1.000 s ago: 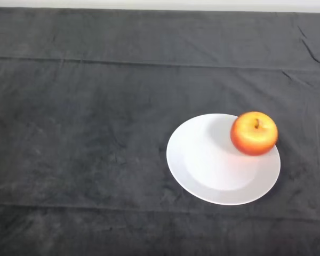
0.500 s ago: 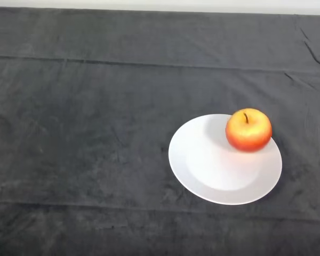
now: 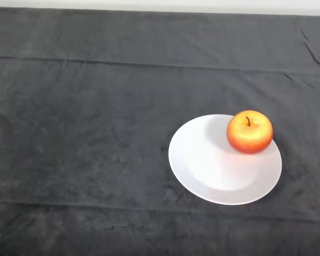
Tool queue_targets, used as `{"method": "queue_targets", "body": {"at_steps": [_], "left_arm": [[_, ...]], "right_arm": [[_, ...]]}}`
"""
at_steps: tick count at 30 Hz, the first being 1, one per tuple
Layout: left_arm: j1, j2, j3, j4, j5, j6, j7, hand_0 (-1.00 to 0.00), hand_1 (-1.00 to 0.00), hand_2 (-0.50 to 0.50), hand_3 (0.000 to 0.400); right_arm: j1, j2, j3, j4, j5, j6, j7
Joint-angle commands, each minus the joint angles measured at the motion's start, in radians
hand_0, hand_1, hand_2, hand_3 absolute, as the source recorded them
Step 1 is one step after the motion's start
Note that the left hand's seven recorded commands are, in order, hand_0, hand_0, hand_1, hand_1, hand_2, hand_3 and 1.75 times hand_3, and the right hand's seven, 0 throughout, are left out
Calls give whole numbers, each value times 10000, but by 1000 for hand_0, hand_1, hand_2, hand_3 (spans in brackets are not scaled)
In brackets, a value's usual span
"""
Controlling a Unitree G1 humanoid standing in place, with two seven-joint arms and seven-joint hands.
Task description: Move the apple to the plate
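A red and yellow apple [image 3: 249, 132] rests upright, stem up, on the far right part of a white plate [image 3: 208, 165]. The plate lies on the dark cloth, right of the middle of the head view. No part of the robot shows.
The dark cloth [image 3: 74, 133] covers the whole table, with creases running across it at the far side and near the front. The table's far edge [image 3: 160, 9] runs along the top of the view.
The apple has rocked on the plate: it shifted slightly left and up a second ago, then settled a touch to the right. The plate sits a few pixels further right.
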Motion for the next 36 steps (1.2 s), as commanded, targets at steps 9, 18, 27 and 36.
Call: {"method": "queue_targets", "body": {"at_steps": [9,18,27,36], "left_arm": [[5,409,263,478,92,-143,78,0,0,0,0],[-12,407,338,529,123,-154,-39,0,0,0,0],[-51,351,376,551,181,-162,-79,0,0,0,0],[-62,346,441,566,193,-136,-194,0,0,0,0]], "right_arm": [[10,-291,-88,-72,127,15,98],[7,-297,-90,-57,126,13,108],[4,-301,-91,-47,125,10,114],[3,-304,-92,-40,124,9,119]]}}
